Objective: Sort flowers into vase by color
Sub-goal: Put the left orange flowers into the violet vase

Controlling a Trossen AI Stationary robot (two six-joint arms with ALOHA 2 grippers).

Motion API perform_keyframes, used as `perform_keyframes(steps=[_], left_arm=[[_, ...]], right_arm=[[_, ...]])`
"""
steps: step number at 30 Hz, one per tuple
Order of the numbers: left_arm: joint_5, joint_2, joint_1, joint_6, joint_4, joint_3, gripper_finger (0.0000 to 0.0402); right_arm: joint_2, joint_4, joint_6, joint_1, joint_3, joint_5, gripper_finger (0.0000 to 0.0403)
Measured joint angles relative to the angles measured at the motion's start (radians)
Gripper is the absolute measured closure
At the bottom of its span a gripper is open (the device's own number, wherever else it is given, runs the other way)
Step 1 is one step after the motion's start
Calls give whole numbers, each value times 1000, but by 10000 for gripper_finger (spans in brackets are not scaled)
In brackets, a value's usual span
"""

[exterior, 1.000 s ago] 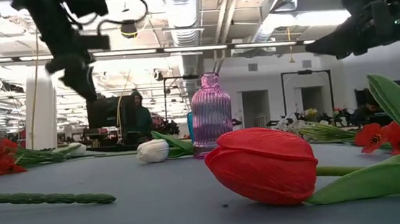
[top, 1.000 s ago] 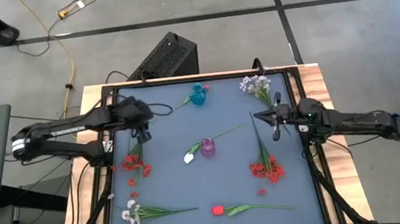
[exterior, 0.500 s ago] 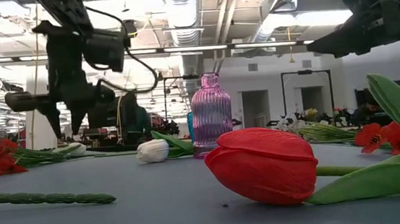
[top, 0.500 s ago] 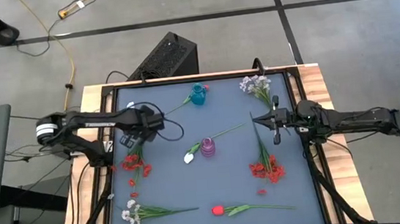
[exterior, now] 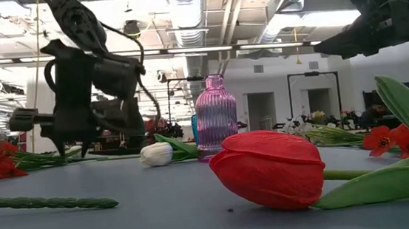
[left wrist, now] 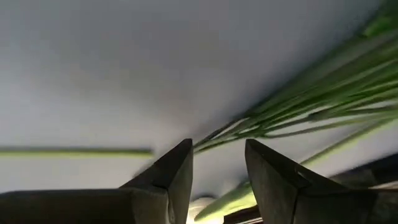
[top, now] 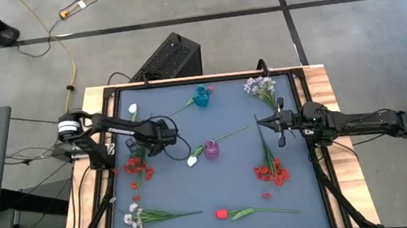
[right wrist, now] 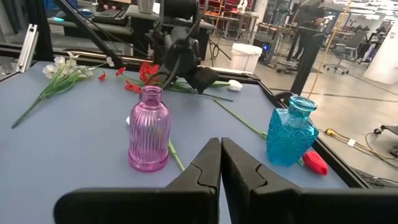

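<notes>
From above, the left gripper [top: 167, 136] hovers at nine o'clock beside the red spray [top: 137, 166], the pink vase [top: 212, 150] stands centre, and the right gripper [top: 275, 122] waits at three o'clock.

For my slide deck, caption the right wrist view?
Shut right gripper faces a pink vase and a blue vase on the table.

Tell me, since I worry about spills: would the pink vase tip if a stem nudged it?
The pink vase probably stands fairly steady, though its body looks taller than it is wide. The narrow neck sits high, so a push there might rock it. It looks like ribbed glass, so a fall could break it.
</notes>
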Motion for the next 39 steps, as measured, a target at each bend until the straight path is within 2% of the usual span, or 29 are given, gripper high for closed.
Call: perform_keyframes(steps=[7,12,15,20,22,32,39], left_arm=[[-41,85,-6,57,-12,2,267],[-51,98,-14,73,-6,1,275],[-52,96,-23,64,-7,1,302],[-53,96,-41,50,-9,0,377],[-50,96,-48,47,-13,0,394],[-25,82,-92,-28,-32,28,400],[23,4,-146,-124,-75,93,401]], right_arm=[[0,0,0,0,0,1,362],[0,0,1,0,0,1,362],[0,1,1,0,0,1,362],[0,2,1,-2,0,1,362],[0,3,1,-2,0,1,362],[0,3,1,-2,0,1,362],[0,17,3,-2,0,1,362]])
